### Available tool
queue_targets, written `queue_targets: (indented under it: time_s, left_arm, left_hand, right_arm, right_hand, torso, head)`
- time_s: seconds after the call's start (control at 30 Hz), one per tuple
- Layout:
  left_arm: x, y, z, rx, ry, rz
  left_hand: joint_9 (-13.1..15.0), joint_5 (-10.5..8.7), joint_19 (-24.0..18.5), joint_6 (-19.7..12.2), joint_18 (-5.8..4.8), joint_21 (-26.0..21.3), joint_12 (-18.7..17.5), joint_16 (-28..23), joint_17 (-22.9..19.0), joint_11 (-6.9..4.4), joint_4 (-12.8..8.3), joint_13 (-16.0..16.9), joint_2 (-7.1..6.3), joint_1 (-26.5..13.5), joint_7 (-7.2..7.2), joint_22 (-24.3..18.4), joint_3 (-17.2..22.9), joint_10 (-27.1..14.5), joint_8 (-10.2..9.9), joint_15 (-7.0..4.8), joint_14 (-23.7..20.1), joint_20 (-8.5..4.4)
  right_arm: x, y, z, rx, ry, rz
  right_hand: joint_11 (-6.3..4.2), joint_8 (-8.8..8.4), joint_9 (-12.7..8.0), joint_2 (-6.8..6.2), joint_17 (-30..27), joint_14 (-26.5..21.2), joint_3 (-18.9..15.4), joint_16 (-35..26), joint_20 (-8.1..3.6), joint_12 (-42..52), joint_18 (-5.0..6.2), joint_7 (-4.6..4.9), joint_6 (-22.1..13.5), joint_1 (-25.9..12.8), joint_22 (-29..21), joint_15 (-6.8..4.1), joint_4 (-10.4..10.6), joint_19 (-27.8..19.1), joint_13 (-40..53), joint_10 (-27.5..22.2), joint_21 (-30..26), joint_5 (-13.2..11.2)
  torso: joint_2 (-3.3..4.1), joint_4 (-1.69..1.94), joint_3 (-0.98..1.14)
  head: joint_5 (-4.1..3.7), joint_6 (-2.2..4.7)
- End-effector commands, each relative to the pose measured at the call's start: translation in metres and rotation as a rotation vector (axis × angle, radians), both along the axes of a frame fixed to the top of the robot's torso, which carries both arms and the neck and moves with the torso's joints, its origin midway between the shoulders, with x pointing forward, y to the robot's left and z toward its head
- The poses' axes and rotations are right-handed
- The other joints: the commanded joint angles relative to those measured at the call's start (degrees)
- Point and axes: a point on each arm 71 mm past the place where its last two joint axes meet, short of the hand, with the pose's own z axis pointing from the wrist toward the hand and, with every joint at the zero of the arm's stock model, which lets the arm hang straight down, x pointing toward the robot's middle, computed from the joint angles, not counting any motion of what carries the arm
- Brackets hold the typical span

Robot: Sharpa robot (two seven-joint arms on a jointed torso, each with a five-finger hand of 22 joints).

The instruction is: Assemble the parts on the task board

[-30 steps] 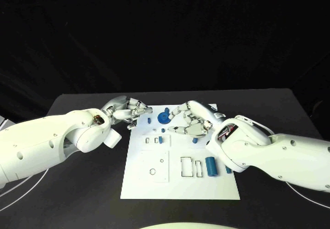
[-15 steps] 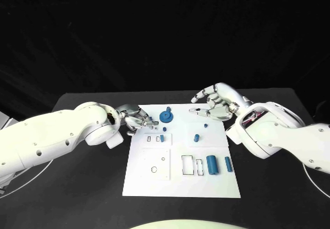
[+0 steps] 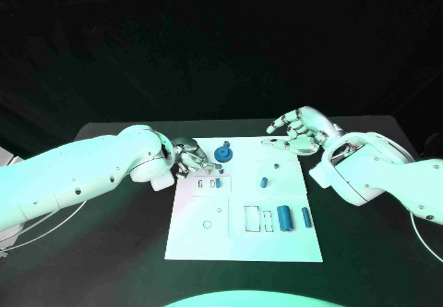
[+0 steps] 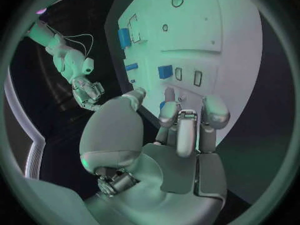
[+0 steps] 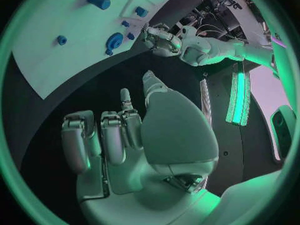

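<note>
While right hand point(image 3: 300, 133) hangs open off board's point(image 3: 290, 246) far corner, left hand point(image 3: 192, 158), fingers curled, grip unclear, sits nearer round blue part point(image 3: 223, 154).

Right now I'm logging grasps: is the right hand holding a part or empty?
Empty. The right hand hovers beyond the task board corner; its fingers hold nothing in the right wrist view.

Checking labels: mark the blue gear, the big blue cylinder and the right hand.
blue gear point(image 3: 223, 154), head view, on its round face.
big blue cylinder point(image 3: 285, 219), head view, mid-length of its body.
right hand point(image 3: 301, 132), head view, middle of the hand.
</note>
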Motion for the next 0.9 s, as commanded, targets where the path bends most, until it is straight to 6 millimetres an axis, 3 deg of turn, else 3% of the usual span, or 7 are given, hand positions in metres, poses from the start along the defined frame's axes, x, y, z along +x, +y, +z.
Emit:
queue_targets:
  time_s: [0.03, 0.17, 0.5, 0.9]
  left_arm:
    - [-0.001, -0.004, -0.002, 0.065, 0.053, -0.034]
    - [-0.001, -0.007, -0.004, 0.081, 0.073, -0.045]
    - [0.001, -0.015, -0.007, 0.119, 0.101, -0.063]
    - [0.002, -0.023, -0.009, 0.133, 0.109, -0.084]
  left_hand:
    - [0.1, -0.19, 0.5, -0.2, -0.51, 0.4, 0.1, 0.2, 9.6, -0.03, 0.0, -0.1, -0.01, -0.7, -0.13, 0.1, -0.4, 0.3, 0.3, -0.5, 4.3, 0.11]
    - [0.4, 0.0, 0.6, -0.4, -0.55, 0.5, -0.1, 0.2, 9.6, -0.08, 0.0, -0.4, 0.85, -0.7, -0.17, 0.3, -0.6, 0.1, 0.5, -0.54, 4.3, 0.07]
    - [0.5, 0.04, 0.7, -0.5, -0.59, 0.6, -0.2, 0.1, 9.4, -0.08, 0.0, -0.6, 1.14, -0.7, -0.17, 0.5, -0.6, -0.1, 0.6, -0.54, 4.2, 0.06]
    - [1.0, 0.09, 0.6, -0.6, -0.6, 0.6, -0.4, 0.1, 9.3, -0.1, -0.2, -0.7, 1.88, 0.0, -0.22, 0.5, -0.7, -0.2, 1.0, -0.55, 4.2, 0.06]
  right_arm:
    - [0.002, -0.002, -0.002, -0.015, 0.022, -0.018]
    - [0.003, -0.004, -0.002, -0.018, 0.023, -0.026]
    - [0.006, -0.006, -0.003, -0.022, 0.024, -0.036]
    - [0.007, -0.004, -0.004, -0.024, 0.026, -0.036]
  right_hand:
    - [-0.13, 0.24, 0.1, -0.06, 14.9, 5.8, -0.4, 0.2, -0.26, -0.2, -0.82, 0.03, -0.4, -0.6, 15.1, -0.34, 0.0, 6.0, 8.9, -0.1, 0.3, -0.4]
    - [-0.13, 0.28, 0.1, -0.03, 14.9, 5.8, -0.4, 0.2, -0.26, -0.2, -0.82, 0.03, -0.4, -0.6, 15.1, -0.33, 0.1, 6.0, 8.9, -0.1, 0.3, -0.5]
    - [-0.13, 0.31, 0.1, 0.01, 14.9, 5.8, -0.4, 0.2, -0.26, -0.3, -0.82, 0.02, -0.4, -0.6, 15.1, -0.33, 0.1, 6.0, 8.9, -0.1, 0.3, -0.5]
    - [-0.15, 0.46, 0.1, 0.2, 14.9, 5.8, -0.4, 0.2, -0.26, -0.2, -0.82, 0.0, -0.4, -0.7, 15.1, -0.34, 0.1, 6.0, 8.9, 0.0, 0.3, -0.3]
  torso:
    - [0.0, 0.17, -0.07]
    - [0.07, 0.24, -0.09]
    - [0.11, 0.21, -0.19]
    - [0.12, 0.17, -0.13]
  head:
    - [-0.19, -0.17]
    - [-0.13, -0.3]
    - [-0.12, -0.46]
    - [-0.26, -0.53]
